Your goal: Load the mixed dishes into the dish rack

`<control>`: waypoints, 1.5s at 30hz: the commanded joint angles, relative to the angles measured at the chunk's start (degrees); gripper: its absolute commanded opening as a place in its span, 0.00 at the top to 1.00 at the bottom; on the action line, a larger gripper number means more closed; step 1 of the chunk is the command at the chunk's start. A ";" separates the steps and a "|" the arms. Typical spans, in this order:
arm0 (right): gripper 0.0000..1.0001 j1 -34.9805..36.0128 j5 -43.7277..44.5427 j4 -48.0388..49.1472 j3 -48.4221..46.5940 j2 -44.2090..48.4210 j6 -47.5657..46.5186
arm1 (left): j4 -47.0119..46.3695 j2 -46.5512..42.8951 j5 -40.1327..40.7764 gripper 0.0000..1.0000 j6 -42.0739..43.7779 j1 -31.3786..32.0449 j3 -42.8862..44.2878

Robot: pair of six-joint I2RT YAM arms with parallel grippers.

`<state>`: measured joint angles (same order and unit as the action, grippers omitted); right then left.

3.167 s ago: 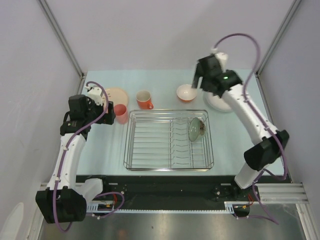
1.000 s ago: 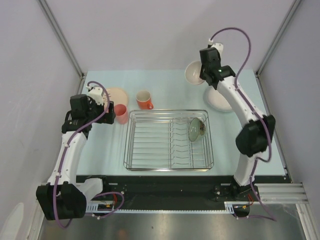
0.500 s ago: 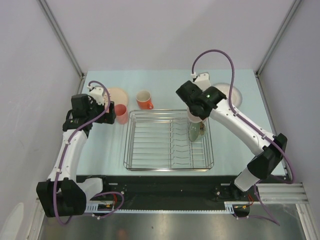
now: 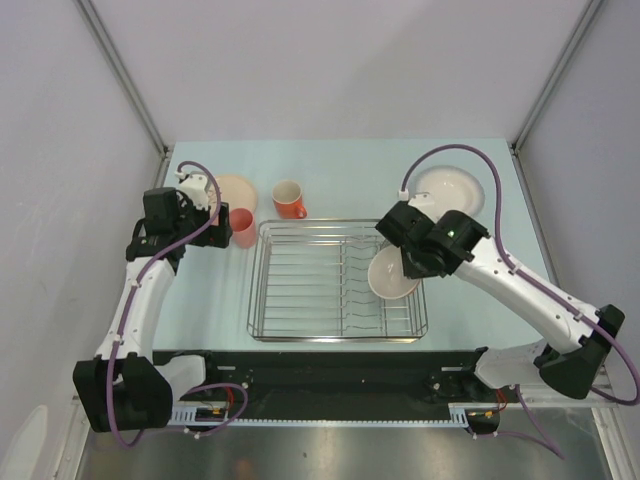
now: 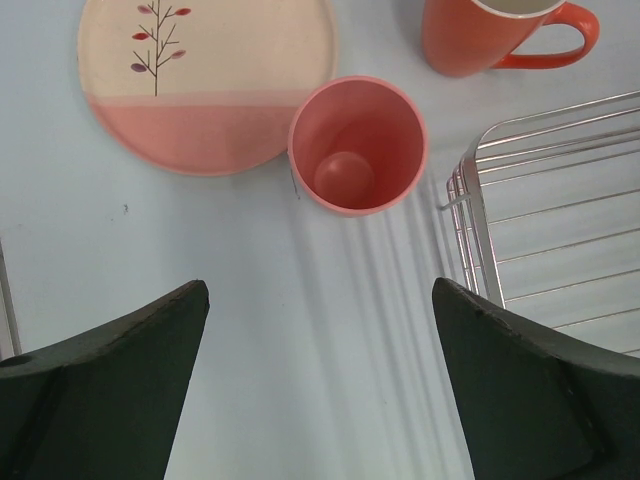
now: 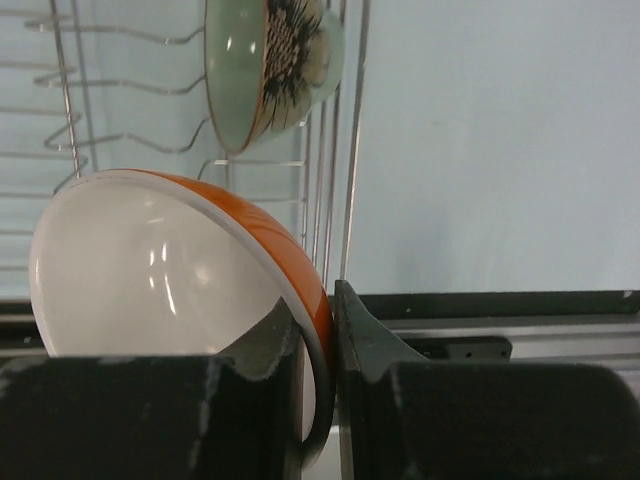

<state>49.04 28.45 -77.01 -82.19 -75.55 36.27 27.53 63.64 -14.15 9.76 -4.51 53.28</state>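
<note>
1. Lowering the orange bowl [image 6: 150, 260] on edge into the right end of the rack [image 4: 338, 337] looks like the step in hand; the right claw [image 6: 318, 330] is clenched on its rim.
2. Keep the orange bowl tilted and clear of the green bowl [image 6: 265, 65] standing beside it. Seat the rim between wires before letting go.
3. The left claw [image 5: 320, 290] hangs released, empty, above the pink cup [image 5: 358, 145] near the desk's far left corner.
4. No brand or writing shows anywhere.
</note>
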 commanded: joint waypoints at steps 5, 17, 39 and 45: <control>1.00 1.59 -11.57 -10.35 12.39 7.69 2.14 | -0.63 -0.18 -0.44 0.00 0.79 -0.41 3.06; 1.00 3.08 -5.51 -10.53 16.27 5.68 3.28 | 0.33 -2.02 -0.61 0.00 0.61 -0.50 2.71; 1.00 2.99 0.38 -10.79 15.92 -1.17 4.69 | -1.51 -1.50 -4.04 0.00 1.40 -0.50 0.34; 1.00 11.16 2.40 -10.70 14.17 -11.80 6.35 | -1.95 -2.99 -4.39 0.00 0.70 -0.50 -0.54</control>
<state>54.63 28.75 -77.25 -66.35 -80.58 40.66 27.44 62.67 -16.86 10.15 -4.54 53.52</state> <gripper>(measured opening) 0.157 0.996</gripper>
